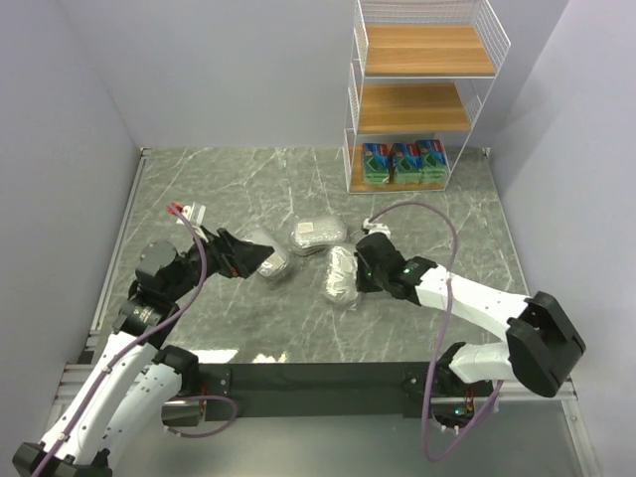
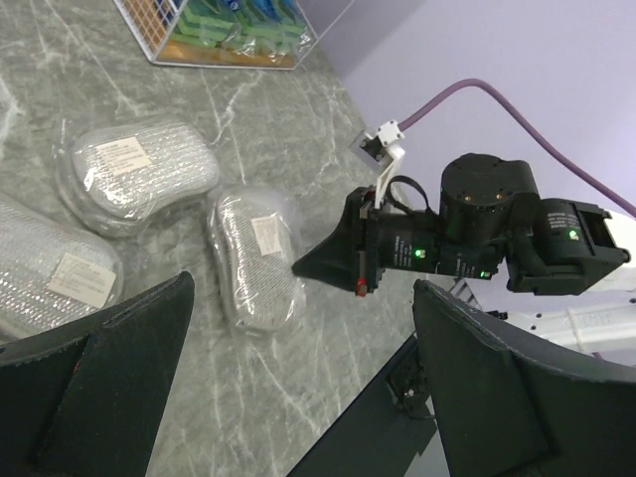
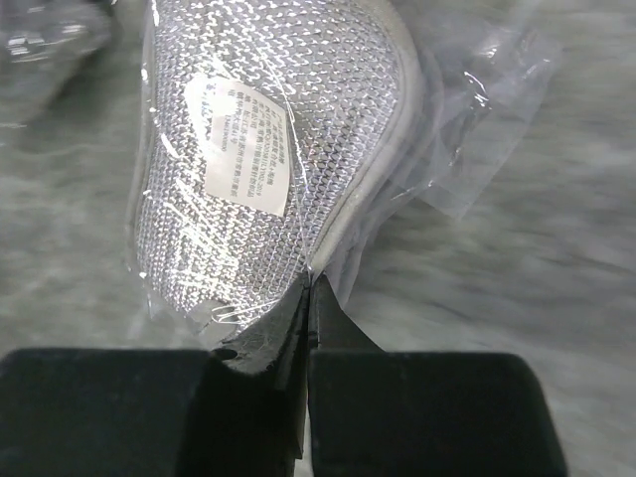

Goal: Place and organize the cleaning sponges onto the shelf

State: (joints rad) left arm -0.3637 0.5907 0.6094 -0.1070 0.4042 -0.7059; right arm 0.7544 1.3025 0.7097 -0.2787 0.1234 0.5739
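Right gripper (image 3: 308, 298), jaws pinched shut on the end of a silvery oval sponge pack (image 3: 268, 149) lying on the marble surface (image 3: 556, 248). White label (image 3: 243, 139), print unreadable. Left gripper (image 2: 303, 288), jaws wide, empty. Green sponge packs (image 1: 402, 162) on the shelf (image 1: 427, 50), bottom tier.

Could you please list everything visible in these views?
Shelf: one, white wire with wooden tiers, far right.
Green sponge packs: three, green with blue-and-red labels, its bottom tier.
Silvery sponge packs: three, silver-grey in clear wrap, mid-table.
Table: one, grey marble pattern.
Left end effector: one, black, open, beside the leftmost silvery pack.
Right end effector: one, black, shut on the rightmost silvery pack, at its edge.
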